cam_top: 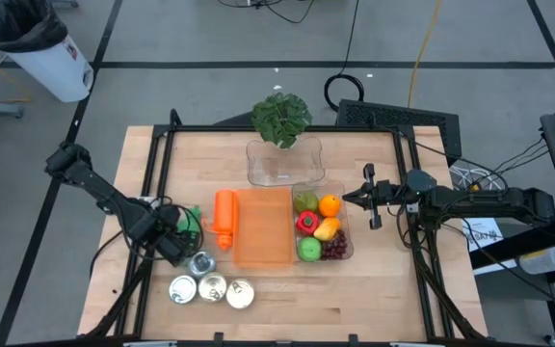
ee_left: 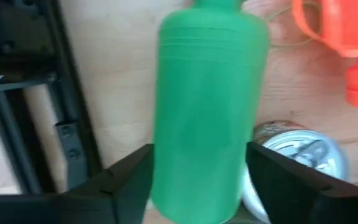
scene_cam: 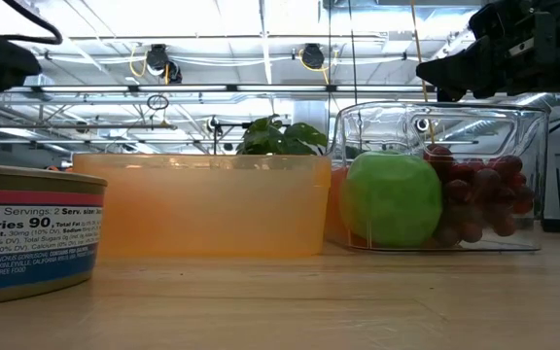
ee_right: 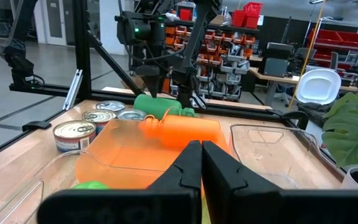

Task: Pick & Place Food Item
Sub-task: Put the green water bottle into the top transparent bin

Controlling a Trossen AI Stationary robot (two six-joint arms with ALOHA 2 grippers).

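I see the left gripper (cam_top: 183, 234) low at the table's (cam_top: 374, 289) left side, its fingers (ee_left: 114, 186) open on either side of a green bottle (ee_left: 207, 106). From the high view the bottle sits just left of the orange bottle (cam_top: 224, 219), which lies along the left wall of the orange bin (cam_top: 263, 228).

Three cans (cam_top: 212, 287) stand in a row on the near side, just below the left gripper; a fourth can (cam_top: 200, 264) sits right beside the gripper (its pull-tab lid (ee_left: 297, 152) shows next to the green bottle in the left wrist view).

Right gripper (cam_top: 366, 196) hangs above the table just right of the clear fruit container (cam_top: 347, 241), fingers (ee_right: 225, 177) pressed together, nothing between them.

The fruit container sits against the orange bin's right side. Contents, as I read them: orange (cam_top: 329, 204), red pepper (cam_top: 306, 222), green apple (cam_top: 308, 249), dark grapes (cam_top: 334, 248); a yellow piece (cam_top: 327, 228) I cannot identify.

An empty clear container (cam_top: 284, 164) sits on the far side of the bin, with a leafy plant (cam_top: 281, 118) at its far edge.
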